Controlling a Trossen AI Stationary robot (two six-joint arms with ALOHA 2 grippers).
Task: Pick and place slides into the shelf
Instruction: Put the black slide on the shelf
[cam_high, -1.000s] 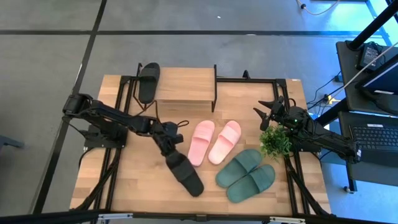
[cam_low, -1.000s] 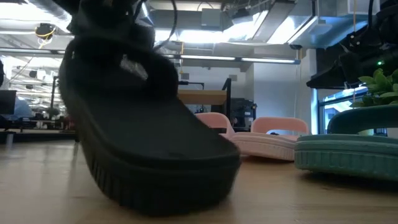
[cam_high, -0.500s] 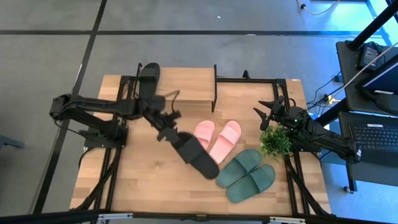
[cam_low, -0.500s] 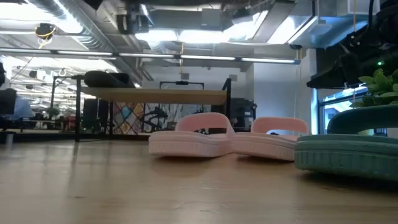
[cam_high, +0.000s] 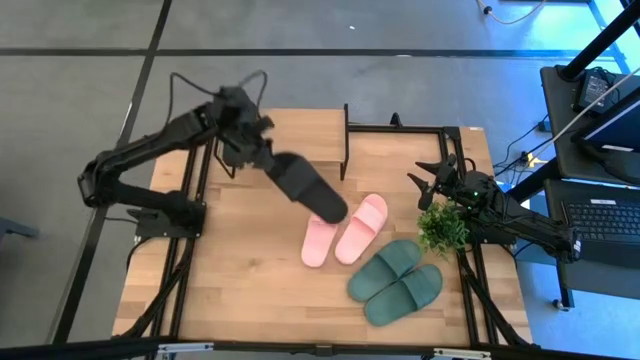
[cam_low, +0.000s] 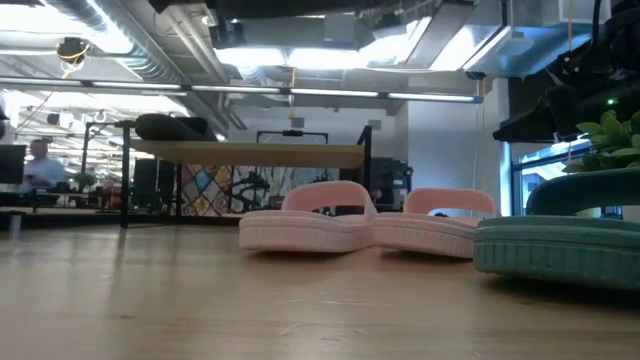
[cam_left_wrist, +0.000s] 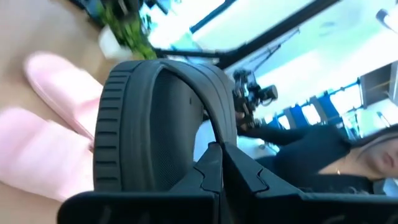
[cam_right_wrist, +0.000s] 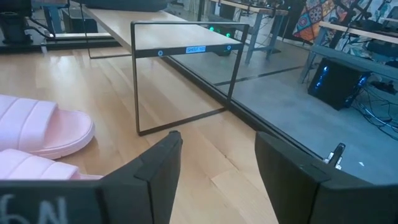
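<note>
Gripping black rubber slide sandal in clenched left gripper, sandal raised, extending from claw over low wood-topped black-framed shelf's front edge; right gripper spread, beside shelf.

In the high view the raised black slide covers the toe end of one pink slide, and the left gripper is too small there to read its fingers. The low view cuts off the green slide at 3 o'clock and shows only a bit of the raised slide and its gripper at the top edge. A person at 4 o'clock in the left wrist view is blurred, and the dark shape on the shelf is probably another black slide.
</note>
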